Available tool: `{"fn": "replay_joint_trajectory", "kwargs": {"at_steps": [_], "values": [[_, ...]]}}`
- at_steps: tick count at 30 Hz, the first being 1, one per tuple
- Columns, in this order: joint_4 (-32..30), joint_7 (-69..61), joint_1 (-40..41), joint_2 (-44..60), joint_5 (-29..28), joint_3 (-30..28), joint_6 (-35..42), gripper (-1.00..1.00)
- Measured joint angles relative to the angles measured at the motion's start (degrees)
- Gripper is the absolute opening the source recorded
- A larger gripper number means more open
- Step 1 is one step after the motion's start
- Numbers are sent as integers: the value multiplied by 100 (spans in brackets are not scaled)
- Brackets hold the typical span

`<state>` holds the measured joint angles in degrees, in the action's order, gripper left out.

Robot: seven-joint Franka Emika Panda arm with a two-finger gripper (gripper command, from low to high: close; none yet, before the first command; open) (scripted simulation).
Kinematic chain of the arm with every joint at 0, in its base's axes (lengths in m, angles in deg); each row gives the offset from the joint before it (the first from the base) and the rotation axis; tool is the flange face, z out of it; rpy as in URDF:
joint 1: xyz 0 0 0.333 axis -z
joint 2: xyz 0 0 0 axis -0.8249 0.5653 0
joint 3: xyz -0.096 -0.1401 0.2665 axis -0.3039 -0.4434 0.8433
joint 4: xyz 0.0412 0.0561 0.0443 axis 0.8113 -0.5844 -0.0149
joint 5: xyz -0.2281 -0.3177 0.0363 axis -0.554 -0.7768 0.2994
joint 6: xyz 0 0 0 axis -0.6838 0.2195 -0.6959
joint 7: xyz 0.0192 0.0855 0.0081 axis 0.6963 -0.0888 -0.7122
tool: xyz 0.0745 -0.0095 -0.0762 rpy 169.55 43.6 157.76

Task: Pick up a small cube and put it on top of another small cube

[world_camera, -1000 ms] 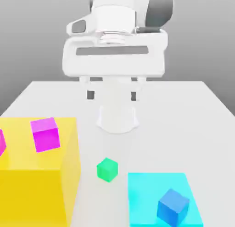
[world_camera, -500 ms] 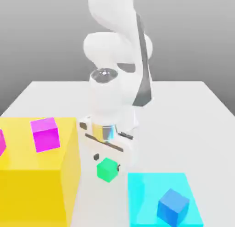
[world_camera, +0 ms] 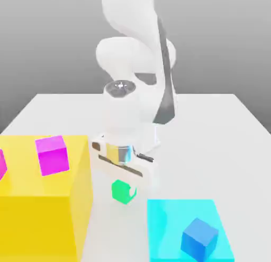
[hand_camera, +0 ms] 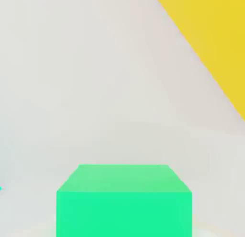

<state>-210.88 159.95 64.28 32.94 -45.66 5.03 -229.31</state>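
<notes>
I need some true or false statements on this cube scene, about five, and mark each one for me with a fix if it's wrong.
1. The green cube is at the end effector. True.
2. The blue cube rests on the yellow block. False: it is on the cyan slab.
3. A magenta cube sits on top of the yellow block. True.
4. The green cube is stacked on the blue cube. False: the two are apart.
5. The cyan slab is lower than the yellow block. True.
</notes>
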Motion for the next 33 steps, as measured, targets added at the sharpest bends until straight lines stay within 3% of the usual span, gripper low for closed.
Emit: {"fn": "replay_joint_trajectory", "kwargs": {"at_steps": [3, 7, 22, 33], "values": [[-24, -74, -55, -452, 23, -12, 557, -100], [627, -186, -375, -696, 423, 94, 1434, -100], [3713, 3332, 625, -577, 279, -364, 4269, -100], [5095, 5900, 1830, -233, -205, -841, 5324, -100]]}}
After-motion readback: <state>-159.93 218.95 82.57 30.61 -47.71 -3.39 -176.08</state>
